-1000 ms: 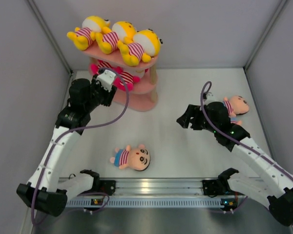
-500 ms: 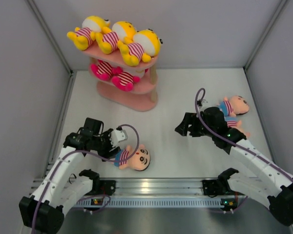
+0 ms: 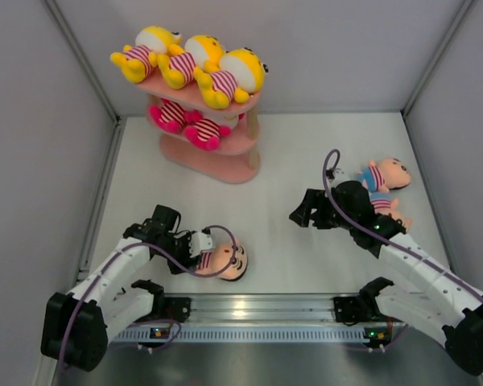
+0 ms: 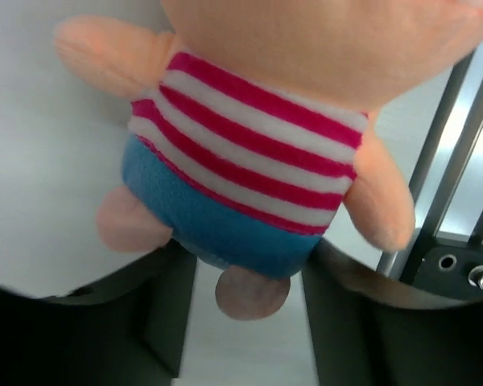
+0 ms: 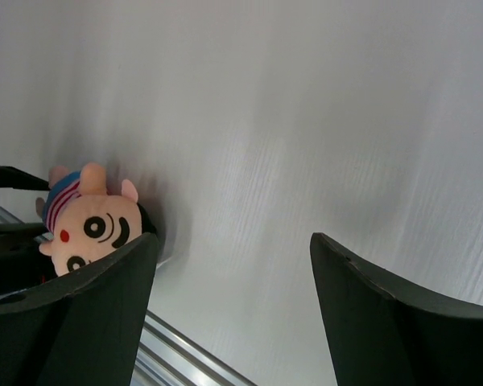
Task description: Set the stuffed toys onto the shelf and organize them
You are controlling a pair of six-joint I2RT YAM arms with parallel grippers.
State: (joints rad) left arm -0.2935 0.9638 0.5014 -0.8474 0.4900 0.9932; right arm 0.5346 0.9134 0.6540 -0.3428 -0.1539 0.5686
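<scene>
Small peach-faced plush doll [image 3: 228, 261] in striped shirt lying on the white table [image 3: 298, 153], left gripper [image 3: 200, 250] half open around its feet, right gripper [image 3: 299, 209] wide open holding nothing, pink three-tier shelf [image 3: 225, 167] well apart.

A white table [image 3: 290, 153] lay beneath both pairs of fingers [image 3: 299, 211]. A slotted metal rail [image 3: 258, 307] ran near the left fingers [image 3: 198, 243]. Grey walls [image 3: 346, 48] stood well beyond.

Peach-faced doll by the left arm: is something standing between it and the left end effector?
Nothing visible does. The left end effector is open and the peach-faced doll lies directly ahead of it. The doll's blue bottom is just at the tips of the fingers.
</scene>
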